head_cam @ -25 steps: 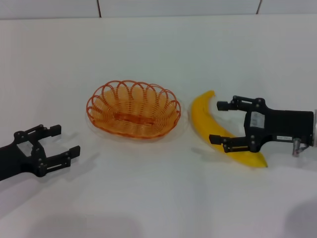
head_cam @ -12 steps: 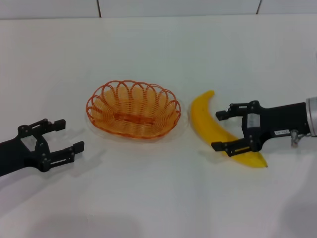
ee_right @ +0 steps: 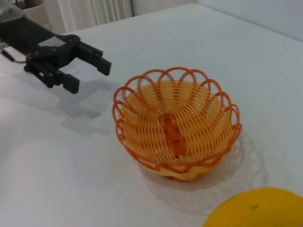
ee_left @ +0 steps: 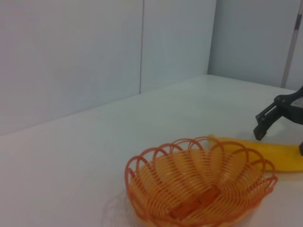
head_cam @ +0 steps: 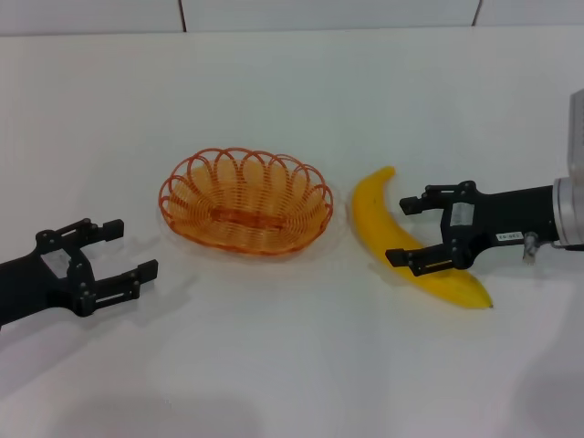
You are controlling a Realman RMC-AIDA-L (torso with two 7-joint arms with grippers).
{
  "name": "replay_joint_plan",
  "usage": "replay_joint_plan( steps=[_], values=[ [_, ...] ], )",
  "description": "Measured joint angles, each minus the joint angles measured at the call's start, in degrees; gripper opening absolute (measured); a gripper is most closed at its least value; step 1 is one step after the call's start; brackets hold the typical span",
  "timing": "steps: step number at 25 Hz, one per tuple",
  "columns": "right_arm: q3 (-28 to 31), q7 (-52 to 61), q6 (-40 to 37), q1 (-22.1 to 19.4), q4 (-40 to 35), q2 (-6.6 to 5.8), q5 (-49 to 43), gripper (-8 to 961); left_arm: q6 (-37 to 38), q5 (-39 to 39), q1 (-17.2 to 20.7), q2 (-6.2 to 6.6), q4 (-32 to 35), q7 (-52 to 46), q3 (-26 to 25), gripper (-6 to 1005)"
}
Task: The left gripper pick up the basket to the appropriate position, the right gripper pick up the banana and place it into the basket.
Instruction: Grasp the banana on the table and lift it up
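Note:
The orange wire basket sits empty on the white table; it also shows in the left wrist view and the right wrist view. The yellow banana lies just right of it, and shows in the left wrist view and the right wrist view. My right gripper is open, its fingers straddling the banana's middle. My left gripper is open and empty, left of the basket and apart from it; it also shows in the right wrist view.
The white table stretches around the objects. A pale wall with panel seams runs along the table's far edge.
My right gripper has moved left and lowered around the banana. My left gripper has moved slightly toward the basket. Basket and banana have not moved.

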Motion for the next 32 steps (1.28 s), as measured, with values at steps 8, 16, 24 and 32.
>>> replay_joint_plan(
  steps=[8, 16, 24, 32],
  values=[
    [-0.10, 1.96, 3.45, 1.81, 4.47, 0.14, 0.06, 880, 0.03, -0.05, 0.01, 0.00, -0.10, 0.00, 0.00, 805],
    [0.41, 5.38, 4.01, 2.46, 4.99, 0.15, 0.09, 879, 0.58, -0.09, 0.01, 0.00, -0.10, 0.00, 0.00, 805],
    [0.09, 6.14, 6.23, 2.47, 5.14, 0.09, -0.19, 877, 0.91, -0.09, 0.01, 0.07, -0.10, 0.00, 0.00, 804],
    [0.08, 5.74, 6.11, 2.07, 4.93, -0.02, -0.23, 819, 0.91, 0.02, 0.06, 0.09, -0.10, 0.00, 0.00, 803]
  ],
)
